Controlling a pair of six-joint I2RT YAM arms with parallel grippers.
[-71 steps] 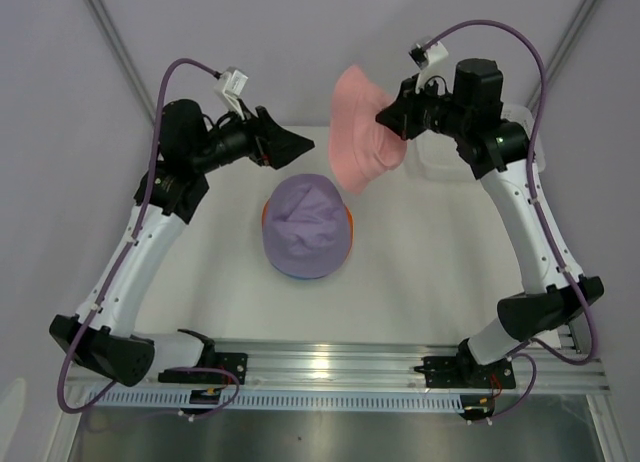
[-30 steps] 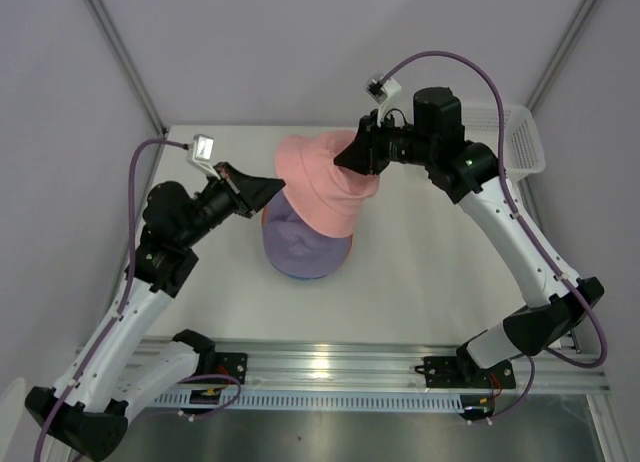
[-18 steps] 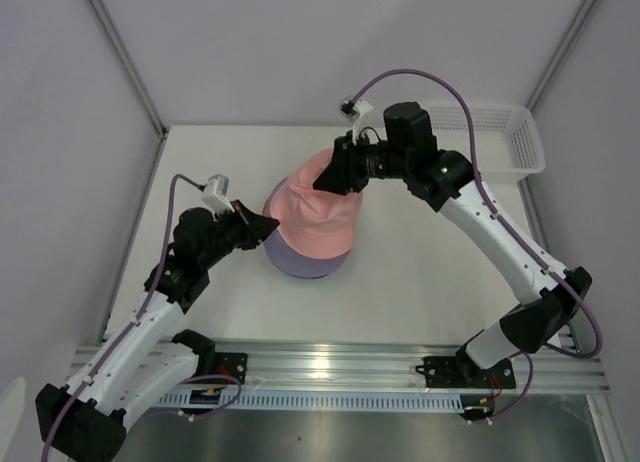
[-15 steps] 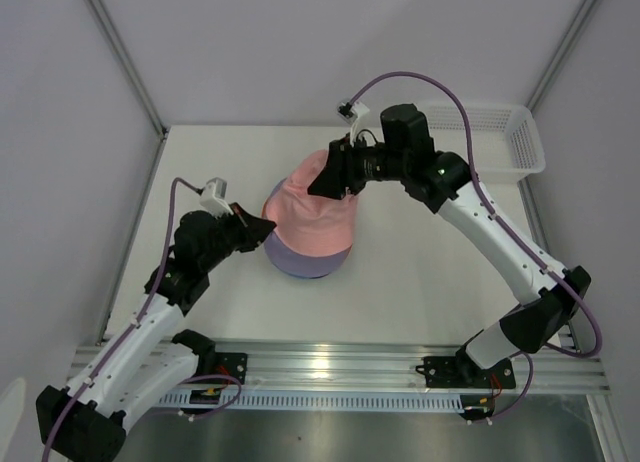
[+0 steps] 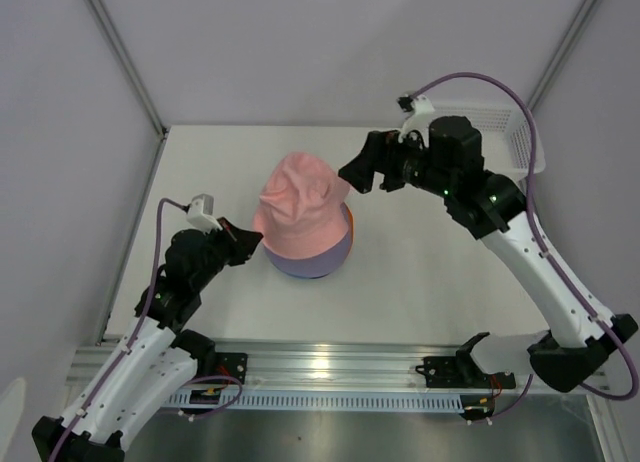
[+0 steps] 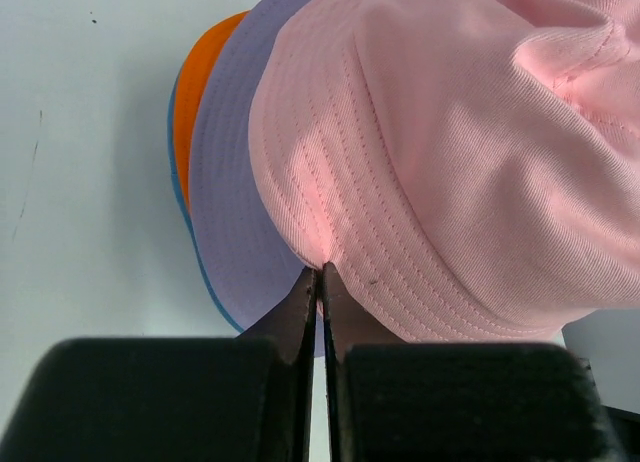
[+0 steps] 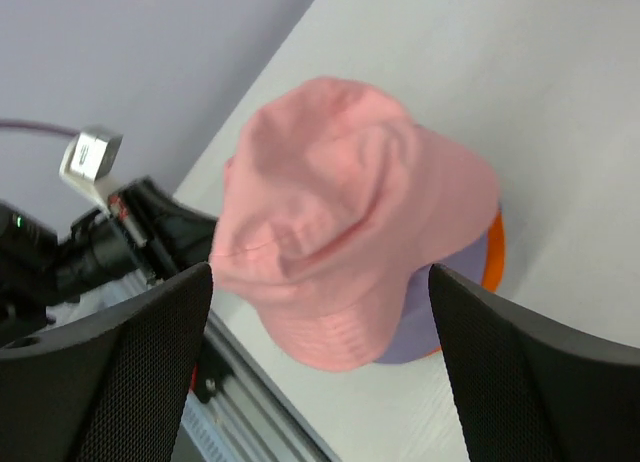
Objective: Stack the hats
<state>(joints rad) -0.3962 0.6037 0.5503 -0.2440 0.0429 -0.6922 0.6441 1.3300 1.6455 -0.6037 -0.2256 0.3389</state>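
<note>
Pink hat (image 5: pixel 300 217) tops the stack, seen from above, just off the right gripper (image 5: pixel 355 174), which is spread wide and empty. Left wrist view: left gripper (image 6: pixel 320 282) is nearer, clenched, tips touching the pink brim dead ahead, over the lavender hat (image 6: pixel 235 182). Right wrist view: the hat lies ahead, beyond the parted fingers.

Plain lavender-grey walls (image 5: pixel 300 42) enclose a white table (image 5: pixel 430 272); even light.
</note>
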